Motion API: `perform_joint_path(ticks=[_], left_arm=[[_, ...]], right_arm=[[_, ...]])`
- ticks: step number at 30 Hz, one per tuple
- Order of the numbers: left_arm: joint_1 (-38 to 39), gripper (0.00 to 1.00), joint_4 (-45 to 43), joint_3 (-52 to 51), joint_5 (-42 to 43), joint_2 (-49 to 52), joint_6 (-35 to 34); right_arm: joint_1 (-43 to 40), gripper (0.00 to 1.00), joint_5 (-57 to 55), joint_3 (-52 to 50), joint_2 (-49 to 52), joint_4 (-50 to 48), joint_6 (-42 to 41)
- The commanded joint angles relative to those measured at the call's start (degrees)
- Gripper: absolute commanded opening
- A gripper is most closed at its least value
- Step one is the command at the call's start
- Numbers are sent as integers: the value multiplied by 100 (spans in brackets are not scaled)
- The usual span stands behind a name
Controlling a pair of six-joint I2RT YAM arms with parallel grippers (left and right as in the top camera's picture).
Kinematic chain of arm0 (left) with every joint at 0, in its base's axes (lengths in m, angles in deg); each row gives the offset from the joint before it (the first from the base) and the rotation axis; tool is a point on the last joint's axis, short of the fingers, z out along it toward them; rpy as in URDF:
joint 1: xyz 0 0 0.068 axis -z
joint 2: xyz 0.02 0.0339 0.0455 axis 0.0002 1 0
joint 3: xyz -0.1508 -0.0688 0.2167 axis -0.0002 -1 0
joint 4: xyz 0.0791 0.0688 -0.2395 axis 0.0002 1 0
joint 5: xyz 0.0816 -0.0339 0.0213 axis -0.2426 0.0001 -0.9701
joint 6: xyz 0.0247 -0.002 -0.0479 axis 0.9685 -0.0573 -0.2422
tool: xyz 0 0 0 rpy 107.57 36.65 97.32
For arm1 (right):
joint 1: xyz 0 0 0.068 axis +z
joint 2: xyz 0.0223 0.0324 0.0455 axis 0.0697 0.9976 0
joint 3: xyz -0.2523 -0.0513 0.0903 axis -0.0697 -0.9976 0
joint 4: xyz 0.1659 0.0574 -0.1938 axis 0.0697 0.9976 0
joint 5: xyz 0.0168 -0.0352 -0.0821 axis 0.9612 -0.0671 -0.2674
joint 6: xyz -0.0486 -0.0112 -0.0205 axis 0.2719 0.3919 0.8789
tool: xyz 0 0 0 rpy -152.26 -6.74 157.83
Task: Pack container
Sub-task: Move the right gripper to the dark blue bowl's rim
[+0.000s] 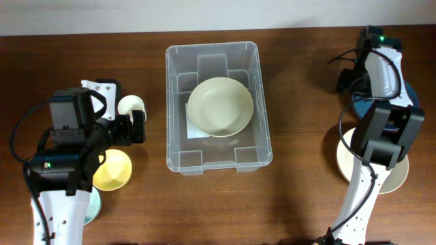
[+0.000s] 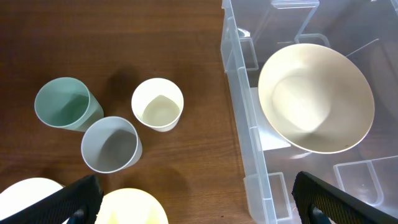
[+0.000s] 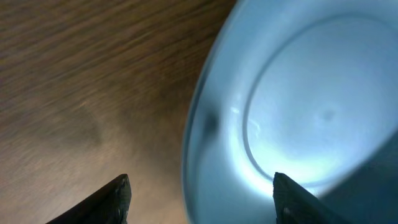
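The clear container (image 1: 172, 109) stands in the middle of the table with a cream bowl (image 1: 220, 107) inside it on a white label. In the left wrist view the container's wall (image 2: 245, 124) is on the right, with the cream bowl (image 2: 316, 98) in it. My left gripper (image 2: 211, 205) is open and empty, above the table just left of the container. It also shows in the overhead view (image 1: 138, 127). My right gripper (image 3: 202, 199) is open, low over the rim of a blue bowl (image 3: 298, 112): one finger is over the wood, the other over the bowl.
A green cup (image 2: 65, 104), a grey cup (image 2: 112, 144) and a cream cup (image 2: 158, 104) stand left of the container. A yellow bowl (image 1: 112, 170) lies under my left arm. A white plate (image 1: 354, 163) lies near the blue bowl (image 1: 361, 107) on the right.
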Motion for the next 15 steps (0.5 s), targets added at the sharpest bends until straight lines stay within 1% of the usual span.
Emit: perform_joint_path(ticks=[1,3,7,8,10,11,13,15], left_arm=[[-9,100,-13,111,-22,13,-42],[-9,100,-13,111,-22,13,-42],[-9,100,-17,111,-22,13,-42],[-9,100,-17,111,-22,13,-42],[-9,100,-15,111,-22,13,-42],[-9,100,-15,111,-22,13,-42],[-9,100,-15,111,-22,13,-42],[-9,100,-15,111,-22,13,-42]], right_arm=[[-155,65,-55,-31,144,-50,-87],[-201,60,-52,-31,179,-66,-92],[-260,43,-52,-31,184,-122,-92],[-269,40,-52,-31,184,-131,-92],[-273,31,-52,-31,184,-136,-92],[-273,28,-52,-31,184,-140,-92],[-273,25,-52,-31,184,-155,-92],[-273,18,-52,-31,184,-173,-92]])
